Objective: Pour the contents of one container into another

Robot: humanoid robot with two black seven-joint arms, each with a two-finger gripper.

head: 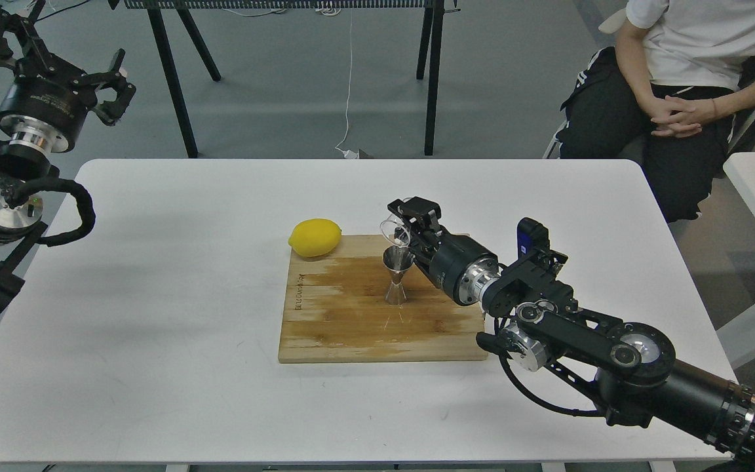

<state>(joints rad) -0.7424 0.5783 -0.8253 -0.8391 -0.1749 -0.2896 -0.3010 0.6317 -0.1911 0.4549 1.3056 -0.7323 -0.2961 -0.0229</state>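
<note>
The steel jigger (396, 276) stands upright near the middle of the wooden cutting board (345, 321). Right above its upper cone my right gripper (405, 226) is shut on the small clear glass cup (393, 230). The cup lies tipped on its side, mouth toward the left and low over the jigger's rim. My left gripper (56, 56) hangs open at the far left, off the table's back corner, with nothing in it.
A yellow lemon (315, 237) rests at the board's back left corner. The white table (154, 275) carries the board. A seated person (679, 85) is beyond the back right edge, and black stand legs (174, 78) rise behind the table.
</note>
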